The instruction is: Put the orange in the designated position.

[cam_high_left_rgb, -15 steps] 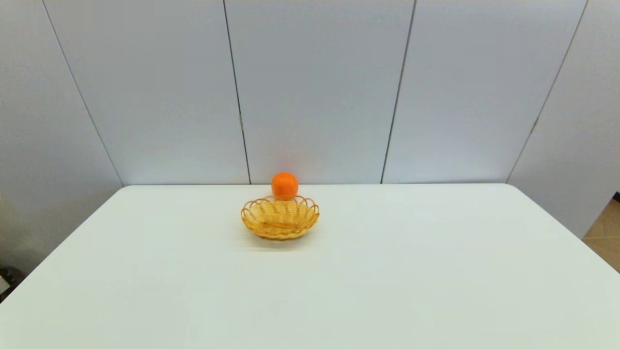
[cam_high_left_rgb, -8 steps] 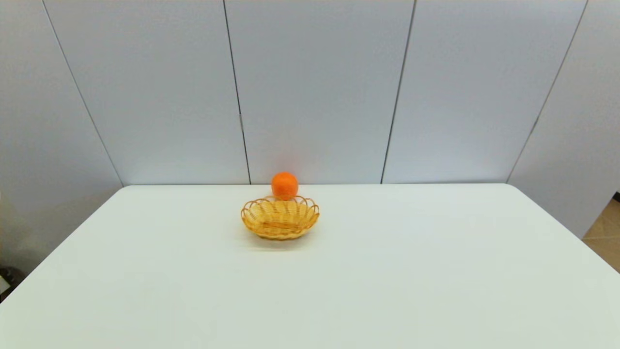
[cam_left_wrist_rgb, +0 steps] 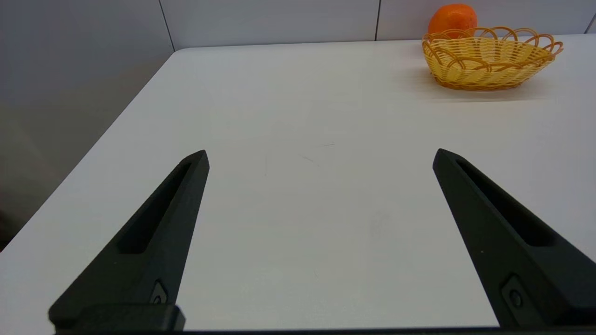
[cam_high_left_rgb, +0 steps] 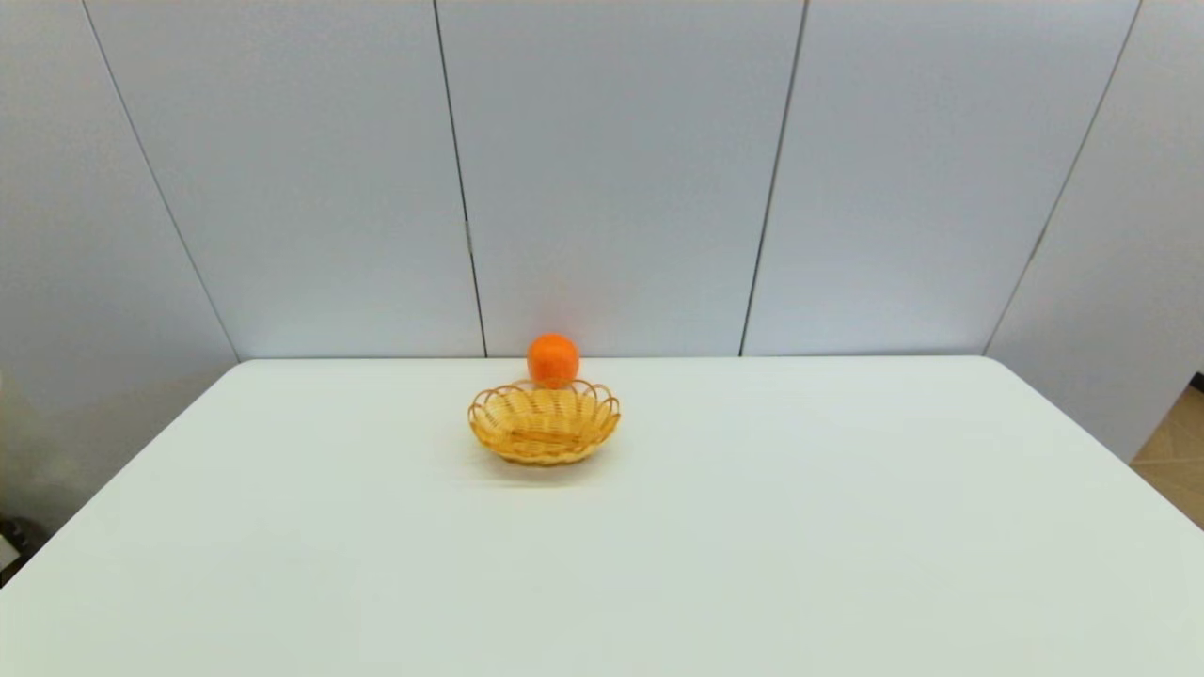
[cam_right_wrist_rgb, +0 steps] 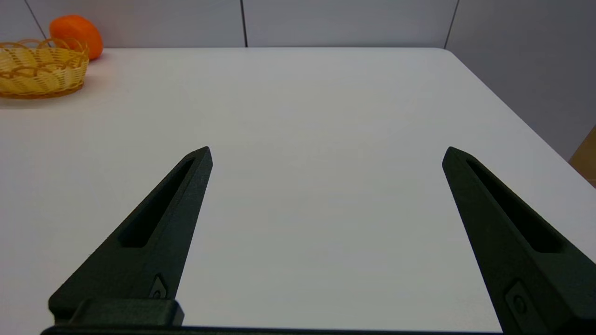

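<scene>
The orange (cam_high_left_rgb: pixel 553 359) is sitting on the white table (cam_high_left_rgb: pixel 752 527), touching the wicker basket (cam_high_left_rgb: pixel 544 423) at its 12 o'clock side. The left gripper (cam_left_wrist_rgb: pixel 320 157) and right gripper (cam_right_wrist_rgb: pixel 327 154) are hovering released, spread wide, holding nothing.

The head camera looks down from high up at the white table (cam_high_left_rgb: pixel 658 527), facing the grey wall (cam_high_left_rgb: pixel 611 169). Each wrist camera sits low, close to the tabletop, looking along it. All three views share one far spot — the orange (cam_high_left_rgb: pixel 553 359) behind the basket (cam_high_left_rgb: pixel 544 423).
</scene>
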Robot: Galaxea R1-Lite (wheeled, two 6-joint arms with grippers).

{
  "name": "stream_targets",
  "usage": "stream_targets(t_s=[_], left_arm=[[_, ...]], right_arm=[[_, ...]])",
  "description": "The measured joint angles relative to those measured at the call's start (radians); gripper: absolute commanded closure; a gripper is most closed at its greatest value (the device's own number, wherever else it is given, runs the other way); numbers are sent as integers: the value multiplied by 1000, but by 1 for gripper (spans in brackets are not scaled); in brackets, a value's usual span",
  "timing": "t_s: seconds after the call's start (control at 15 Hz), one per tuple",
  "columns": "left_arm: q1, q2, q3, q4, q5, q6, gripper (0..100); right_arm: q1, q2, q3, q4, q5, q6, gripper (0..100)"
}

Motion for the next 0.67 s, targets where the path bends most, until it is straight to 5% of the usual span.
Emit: stream_targets(t_s=[0.67], left_arm=[[0,0,0,0,0,0,0]], right_arm=[[0,0,0,0,0,0,0]])
